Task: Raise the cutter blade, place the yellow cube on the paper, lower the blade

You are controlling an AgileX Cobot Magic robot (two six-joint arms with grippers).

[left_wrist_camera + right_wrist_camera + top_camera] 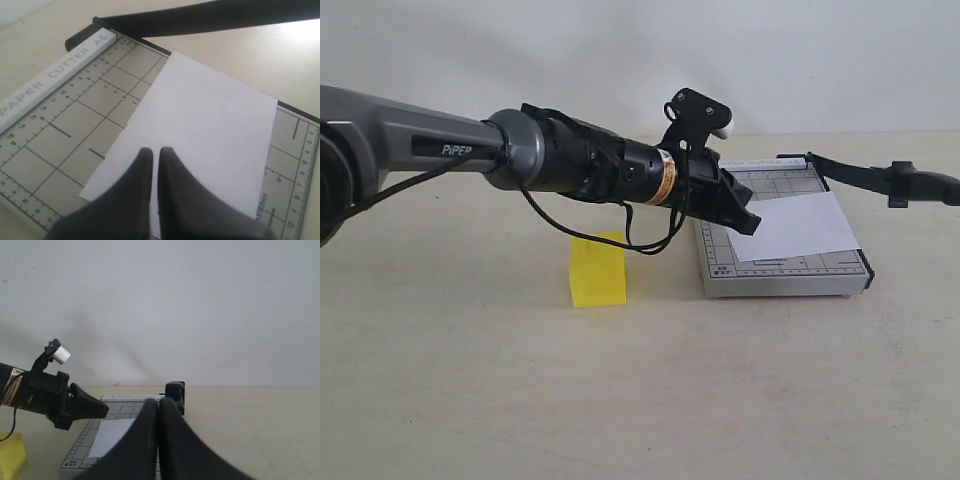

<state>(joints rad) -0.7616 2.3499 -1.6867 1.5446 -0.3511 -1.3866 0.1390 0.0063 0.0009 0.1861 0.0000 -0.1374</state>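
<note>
Yellow cube (597,270) sits in exterior view; left wrist view shows pressed-together left tool (154,151) over paper (210,130).

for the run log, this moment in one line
cutter blade raised; yellow cube on table; left gripper shut over paper; right gripper shut

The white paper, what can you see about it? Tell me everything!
The paper is a plain white rectangle, flat and smooth, with nothing printed on it. It lies a bit crooked on the grey cutter board, and one side pokes past the cutting edge. The black blade is lifted up and doesn't touch it. The left gripper, shut, is over one end; whether it presses on the paper is hard to tell.
</note>
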